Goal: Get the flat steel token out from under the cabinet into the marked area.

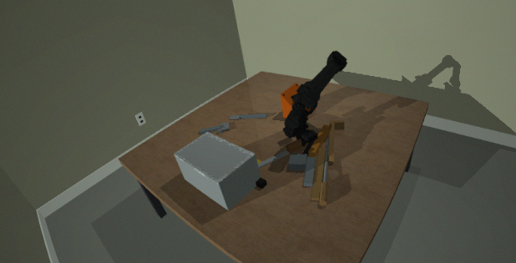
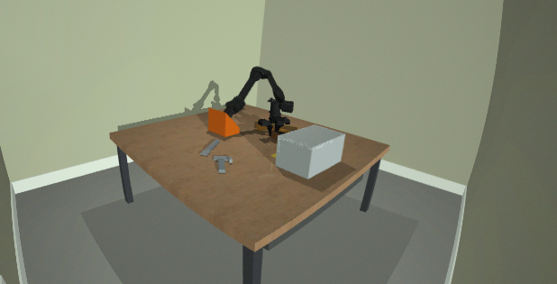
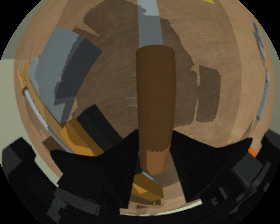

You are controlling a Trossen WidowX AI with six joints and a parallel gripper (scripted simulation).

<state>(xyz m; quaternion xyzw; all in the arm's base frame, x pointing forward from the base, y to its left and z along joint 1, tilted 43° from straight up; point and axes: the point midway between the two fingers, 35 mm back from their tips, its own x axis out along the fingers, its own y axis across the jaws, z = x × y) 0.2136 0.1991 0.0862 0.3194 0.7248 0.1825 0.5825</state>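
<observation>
Fingers (image 1: 308,147) (image 2: 270,130) partly open, pinching a brown handle (image 1: 295,146) (image 2: 280,136) (image 3: 156,95) (a pad either side), grey shaft (image 1: 273,159) (image 3: 150,25) beyond.

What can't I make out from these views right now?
- Steel token: not visible in any view; vent slots unresolved.
- Top view: the arm covers the claw's grip on the brown handle.
- Wrist view: top edge cuts off the yellow patch.
</observation>
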